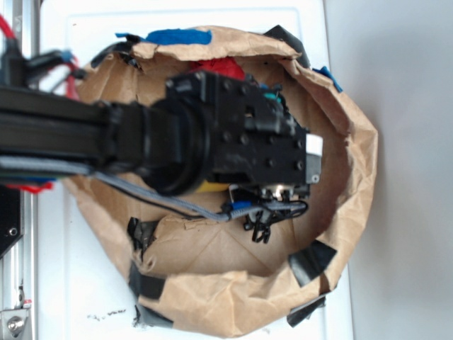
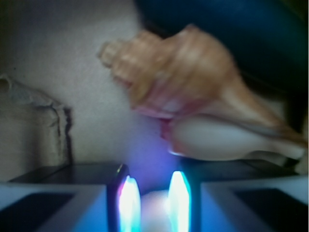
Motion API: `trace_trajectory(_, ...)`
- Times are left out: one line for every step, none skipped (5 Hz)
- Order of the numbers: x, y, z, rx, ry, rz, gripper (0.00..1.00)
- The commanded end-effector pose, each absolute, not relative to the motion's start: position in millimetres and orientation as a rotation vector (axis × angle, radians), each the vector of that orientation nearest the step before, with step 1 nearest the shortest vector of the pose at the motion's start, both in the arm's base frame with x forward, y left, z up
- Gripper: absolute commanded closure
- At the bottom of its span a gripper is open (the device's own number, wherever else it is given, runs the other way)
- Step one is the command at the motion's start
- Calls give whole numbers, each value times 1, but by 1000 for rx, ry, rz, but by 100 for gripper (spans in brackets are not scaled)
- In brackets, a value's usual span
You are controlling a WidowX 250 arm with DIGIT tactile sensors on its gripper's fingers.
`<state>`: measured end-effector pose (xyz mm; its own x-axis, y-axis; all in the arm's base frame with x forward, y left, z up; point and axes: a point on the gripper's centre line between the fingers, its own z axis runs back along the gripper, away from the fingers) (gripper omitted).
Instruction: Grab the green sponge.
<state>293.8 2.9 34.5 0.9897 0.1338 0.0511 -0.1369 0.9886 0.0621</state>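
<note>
At the far left of the exterior view stand metal rails and red cables (image 1: 8, 28) of the rig, on a white desk (image 1: 53, 248). From there the black arm (image 1: 85, 134) reaches to the right over a crumpled brown paper bag (image 1: 212, 297), which lies open like a bowl and is fixed with pieces of black tape (image 1: 311, 258) and blue tape (image 1: 180, 35). The gripper (image 1: 272, 152) hangs over the middle of the bag and hides most of the inside. Behind it a red lumpy wad (image 1: 223, 67) shows near the upper wall of the bag. Under the arm only a small yellow piece of the green sponge (image 1: 212, 188) is visible; most of it is covered. To the right of the desk is a plain grey surface (image 1: 403, 170).

In the wrist view a fold of paper (image 2: 34, 111) is at the left. The two fingers (image 2: 129, 205) stand at the bottom with a narrow gap, and a pale, pinkish thing is between them. A seashell (image 2: 193, 96) lies just beyond them, with a dark green object (image 2: 241, 29) behind it.
</note>
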Motion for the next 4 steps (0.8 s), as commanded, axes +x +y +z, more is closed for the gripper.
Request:
trace_trajectory(289,2,109,-25,-132,129,100)
trace_trajectory(277,3,145,-94,-143,122,100)
trace_trajectory(265,7,166,-127,-176,115,100)
trace_trajectory(258,9,174,-134,-216,114,100)
